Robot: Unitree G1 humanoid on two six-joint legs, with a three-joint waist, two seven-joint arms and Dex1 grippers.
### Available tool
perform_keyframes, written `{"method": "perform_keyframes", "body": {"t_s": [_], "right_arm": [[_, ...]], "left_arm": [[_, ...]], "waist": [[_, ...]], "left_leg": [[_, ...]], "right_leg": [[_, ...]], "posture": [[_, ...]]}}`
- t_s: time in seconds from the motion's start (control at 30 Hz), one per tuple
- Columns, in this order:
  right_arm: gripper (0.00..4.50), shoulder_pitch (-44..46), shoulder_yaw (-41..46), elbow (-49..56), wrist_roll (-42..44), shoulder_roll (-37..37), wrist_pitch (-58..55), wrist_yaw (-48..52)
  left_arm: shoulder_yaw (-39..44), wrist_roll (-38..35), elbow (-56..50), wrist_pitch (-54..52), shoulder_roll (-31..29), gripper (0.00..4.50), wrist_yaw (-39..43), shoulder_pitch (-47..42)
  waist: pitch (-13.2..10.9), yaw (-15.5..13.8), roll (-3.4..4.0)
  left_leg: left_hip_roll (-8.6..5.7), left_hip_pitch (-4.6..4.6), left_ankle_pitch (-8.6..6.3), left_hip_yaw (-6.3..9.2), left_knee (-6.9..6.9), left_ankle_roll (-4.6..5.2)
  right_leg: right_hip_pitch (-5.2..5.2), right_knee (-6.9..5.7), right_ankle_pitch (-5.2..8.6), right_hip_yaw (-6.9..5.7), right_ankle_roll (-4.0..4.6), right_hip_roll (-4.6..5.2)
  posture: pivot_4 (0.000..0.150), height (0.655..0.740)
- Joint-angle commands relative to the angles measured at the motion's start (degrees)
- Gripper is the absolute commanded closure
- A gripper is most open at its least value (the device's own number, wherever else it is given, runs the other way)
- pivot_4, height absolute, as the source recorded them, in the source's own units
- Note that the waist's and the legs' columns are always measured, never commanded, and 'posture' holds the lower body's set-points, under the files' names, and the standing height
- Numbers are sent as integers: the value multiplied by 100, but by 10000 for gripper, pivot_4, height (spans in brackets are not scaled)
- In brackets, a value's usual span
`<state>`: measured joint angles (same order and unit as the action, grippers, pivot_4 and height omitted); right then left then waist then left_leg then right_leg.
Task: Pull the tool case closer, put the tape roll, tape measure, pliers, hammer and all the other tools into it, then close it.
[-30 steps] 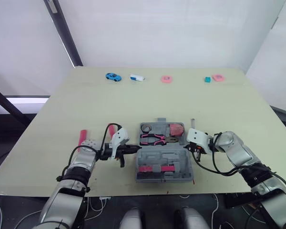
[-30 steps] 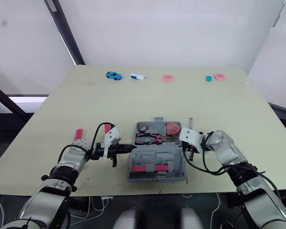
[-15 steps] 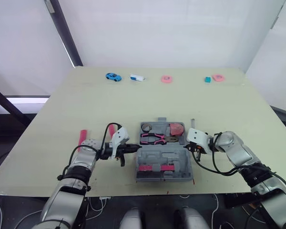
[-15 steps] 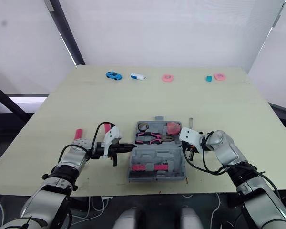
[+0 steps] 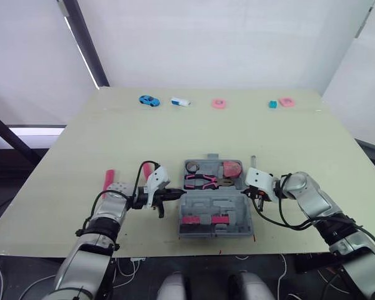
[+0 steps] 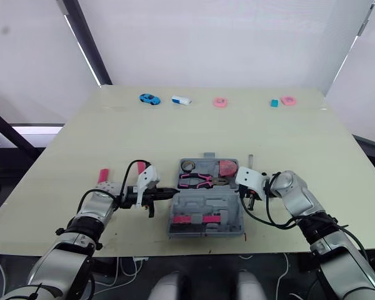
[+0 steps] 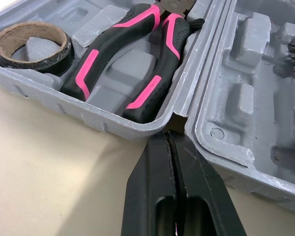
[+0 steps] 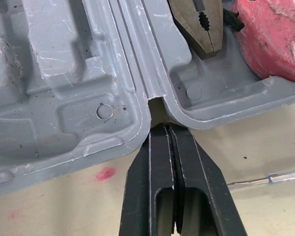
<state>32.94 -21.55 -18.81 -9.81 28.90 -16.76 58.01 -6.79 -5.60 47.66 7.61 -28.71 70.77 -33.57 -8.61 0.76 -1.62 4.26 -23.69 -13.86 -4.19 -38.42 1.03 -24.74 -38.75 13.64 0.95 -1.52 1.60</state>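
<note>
"How far along is it, would you say?"

"More than halfway, I reckon. The tool case (image 5: 214, 201) lies open at the near edge of the table, right in front of the robot, so the pulling closer looks done."

"What's inside?"

"In the far half, the tape roll (image 7: 49, 61) sits in the left pocket, the pliers (image 7: 160, 66) are in the middle, and a red lump that I take for the tape measure (image 8: 275, 34) is on the right. The near half holds some pink-handled pieces (image 5: 203, 220)."

"And the grippers?"

"Neither one holds anything. The left gripper (image 7: 168, 137) has its two fingers pressed together, with the tips at the hinge notch on the case's left side. The right gripper (image 8: 162, 130) is pinched together the same way at the hinge notch on the right side."

"So it's about to close the case?"

"Could be, but things are left out. A pink-handled tool (image 5: 109, 179) lies on the table left of the left arm, and a second pink handle (image 5: 147, 169) is beside that wrist. There's also a thin metal piece (image 5: 253, 160) just right of the case. I can't tell whether either handle belongs to the hammer. Those should go in before the case is shut."
</note>
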Motion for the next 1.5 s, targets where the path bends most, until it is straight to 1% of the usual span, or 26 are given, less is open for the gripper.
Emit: {"method": "perform_keyframes", "body": {"t_s": [0.03,0.53,0.67,0.8,0.87,0.93,0.97,1.07,1.1,1.17,1.2,1.27,1.33,1.4,1.47,1.5], "right_arm": [[45000,41,-60,-75,-71,-31,22,-54],[45000,-78,26,269,51,125,-168,156],[45000,-207,298,608,237,351,-315,188],[45000,-475,661,982,525,694,-457,212],[45000,-640,842,1144,673,855,-443,217],[45000,-812,1097,1317,878,948,-414,163],[45000,-941,1304,1472,1069,967,-417,157],[45000,-1324,1987,1970,1708,816,-317,20],[45000,-1473,2242,2139,2082,672,-129,79],[45000,-1768,2626,2549,2474,456,-74,-126],[45000,-1869,2731,2716,2617,374,-99,-192],[45000,-2018,2860,2980,2834,219,-260,-400],[45000,-2175,2941,3191,2997,102,-299,-576],[45000,-2363,3036,3364,3166,43,-366,-707],[45000,-2667,3154,3427,3254,117,-199,-629],[42565,-2803,3228,3437,3295,157,-144,-612]], "left_arm": [[1,22,-124,81,97,44356,-13,-72],[109,-33,-137,150,-6,44356,-34,6],[378,-486,-569,-102,-129,44356,298,300],[702,-657,-1111,-240,-320,44356,34,795],[917,-789,-1459,-412,-348,44356,-233,1085],[1178,-957,-1914,-504,-297,44356,-576,1406],[1335,-1140,-2302,-683,-253,44356,-737,1629],[1891,-1732,-3445,-1438,-47,44356,-1530,2155],[2040,-1992,-3831,-1797,-34,44356,-1700,2274],[2511,-2884,-4649,-2360,111,44356,-1950,2561],[2686,-3158,-4946,-2525,152,44356,-2054,2716],[2910,-3250,-5345,-2514,263,44356,-2357,3007],[3022,-3217,-5698,-2304,349,44356,-2427,3377],[3165,-3314,-5880,-2442,394,44356,-2608,3721],[3237,-3458,-5981,-2509,334,44356,-2467,4067],[3286,-3525,-6007,-2497,317,38969,-2408,4203]], "waist": [[0,0,0],[-1,-12,1],[-2,-7,2],[-4,-6,4],[-5,-1,6],[-5,0,6],[-6,0,5],[-7,-9,4],[-7,-9,3],[-11,-7,-3],[-11,-6,-2],[-11,3,-2],[-10,8,-1],[-10,4,-1],[-10,-10,-2],[-11,-22,-3]], "left_leg": [[0,0,0,0,0,0],[0,-4,0,0,2,0],[0,-8,-1,0,4,0],[0,-13,-1,-1,11,0],[0,-13,-1,-1,13,0],[1,-12,-1,-1,14,0],[1,-11,-1,-1,14,0],[1,-13,-1,-2,16,0],[2,-14,-1,1,15,0],[1,-11,-1,6,15,0],[2,-10,-1,9,15,-1],[2,-7,-2,5,15,-1],[1,-4,-2,1,15,-1],[1,-3,-2,-1,16,-1],[0,-4,-2,0,17,-1],[0,-5,-2,3,17,-1]], "right_leg": [[0,0,0,0,0,0],[-2,1,1,-1,1,0],[-5,4,1,-1,1,1],[-10,13,2,-1,1,2],[-10,15,2,-1,1,2],[-10,17,2,-1,0,4],[-9,16,2,-1,0,5],[-9,18,2,-1,-1,8],[-8,18,1,-2,-2,8],[-5,18,1,-6,-2,7],[-3,17,2,-8,-3,7],[-2,18,2,-5,-3,10],[-1,18,2,-1,-3,10],[-1,20,2,0,-2,10],[-2,21,3,-1,-1,10],[-1,23,3,-5,1,10]], "posture": [[1500,7400],[1500,7400],[1500,7400],[1500,7400],[1500,7400],[1500,7400],[1500,7400],[1500,7400],[1500,7400],[1500,7400],[1500,7400],[1500,7400],[1500,7400],[1500,7400],[1500,7400],[1500,7400]]}}
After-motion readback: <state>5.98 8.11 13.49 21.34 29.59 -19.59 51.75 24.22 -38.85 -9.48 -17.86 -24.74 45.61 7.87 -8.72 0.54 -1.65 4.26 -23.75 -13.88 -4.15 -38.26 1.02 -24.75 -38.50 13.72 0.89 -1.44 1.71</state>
